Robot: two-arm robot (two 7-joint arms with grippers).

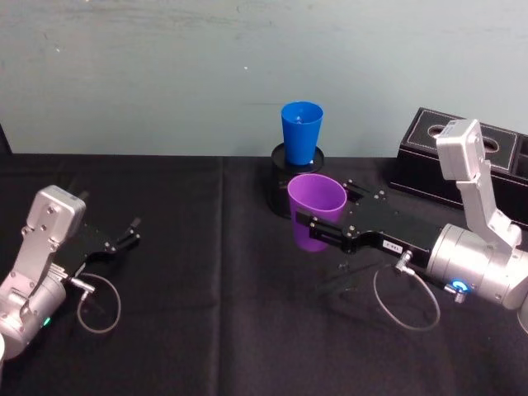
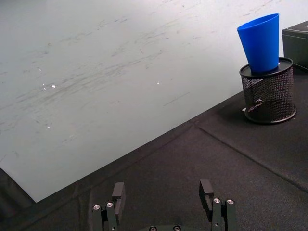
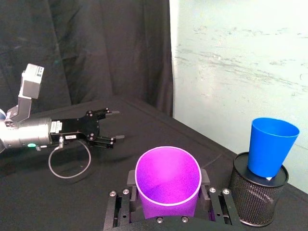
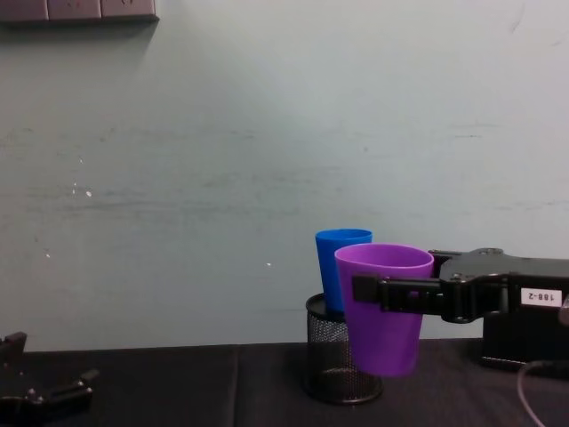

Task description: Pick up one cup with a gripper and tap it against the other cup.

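My right gripper [image 1: 317, 223] is shut on the purple cup [image 1: 315, 209], holding it upright above the black cloth. In the right wrist view the fingers [image 3: 129, 186] clamp both sides of the purple cup [image 3: 167, 179]. The blue cup [image 1: 301, 132] stands on an upturned black mesh pen holder [image 1: 282, 177] just behind the purple one, with a gap between them. From the chest the purple cup [image 4: 384, 307] overlaps the blue cup [image 4: 338, 267]. At the far left my left gripper [image 1: 132, 231] rests open and empty near the table.
A black box [image 1: 429, 161] sits at the back right beside the mesh holder [image 4: 327, 360]. A pale wall [image 1: 165, 74] runs close behind the table. Black cloth [image 1: 223, 313] covers the table between the arms.
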